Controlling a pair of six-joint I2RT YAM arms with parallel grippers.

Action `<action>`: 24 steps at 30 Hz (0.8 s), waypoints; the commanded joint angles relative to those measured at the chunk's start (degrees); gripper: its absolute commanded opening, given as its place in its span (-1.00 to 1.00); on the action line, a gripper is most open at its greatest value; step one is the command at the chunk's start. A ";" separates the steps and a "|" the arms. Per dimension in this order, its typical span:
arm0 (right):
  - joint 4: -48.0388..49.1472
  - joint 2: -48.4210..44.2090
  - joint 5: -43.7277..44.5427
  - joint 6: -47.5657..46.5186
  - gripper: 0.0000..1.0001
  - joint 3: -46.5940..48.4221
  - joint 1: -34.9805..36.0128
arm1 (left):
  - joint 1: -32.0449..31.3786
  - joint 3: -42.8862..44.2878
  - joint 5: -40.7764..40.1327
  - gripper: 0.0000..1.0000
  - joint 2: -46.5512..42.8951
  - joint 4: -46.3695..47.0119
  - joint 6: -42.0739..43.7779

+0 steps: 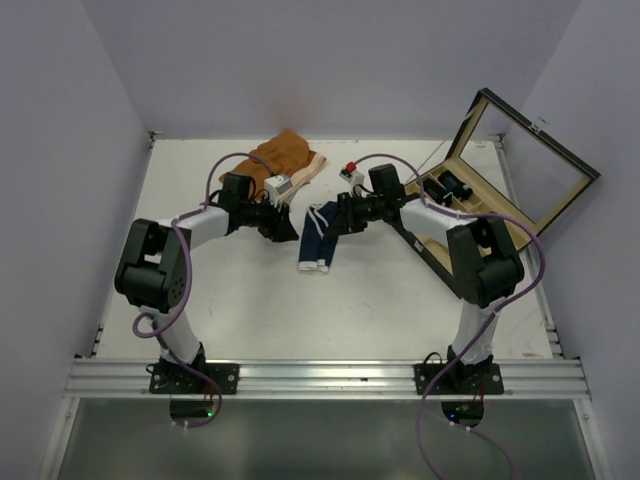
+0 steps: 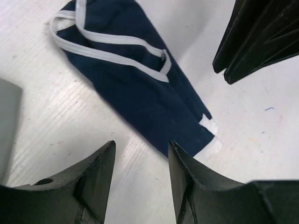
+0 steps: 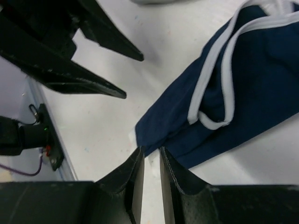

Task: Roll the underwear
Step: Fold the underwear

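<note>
The underwear (image 1: pixel 318 240) lies on the table (image 1: pixel 240 300) between the two arms as a long, narrow navy strip, folded lengthwise with its white trim showing; it is not yet rolled. The left gripper (image 2: pixel 141 149) hovers low beside the strip, toward its near end, with its jaws apart and only bare table between them; the cloth's edge sits just past one fingertip. The right gripper (image 3: pixel 150 151) is at a corner of the same end; its jaws are nearly together, with a thin slit between them; we see no cloth in that slit, and we cannot tell whether the tips pinch the fabric or merely touch it.

We judge the roll is about to begin, and several things could spoil it; if the right jaws close on air, the corner stays flat and nothing turns over; if only the upper layer is caught, the fold opens and the strip widens; with both grippers crowded at one end, the fingers may knock together; a one-sided pull would skew the roll or drag the light cloth across the smooth surface; the orange shorts (image 1: pixel 283 160) lie near enough behind the left gripper to be snagged.
</note>
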 commanded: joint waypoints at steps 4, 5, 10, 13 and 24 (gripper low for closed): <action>-5.50 5.13 13.13 -3.13 -0.62 5.91 0.09 | -3.55 2.88 -12.17 0.05 -4.35 1.62 2.89; -6.64 5.31 13.92 -4.00 -0.67 6.35 0.09 | -4.43 2.36 -13.77 0.05 -5.58 1.55 3.77; -5.24 6.53 15.35 -4.10 -0.46 6.79 0.09 | -10.41 1.56 -19.85 0.06 -6.38 0.31 2.91; -3.23 9.07 11.04 -3.92 -0.25 8.02 0.53 | -10.32 -0.01 -19.41 0.06 -6.38 0.31 1.76; -1.38 10.42 5.58 -5.59 -0.36 1.09 5.71 | -10.41 -9.85 -14.41 -0.02 -10.68 -3.46 2.90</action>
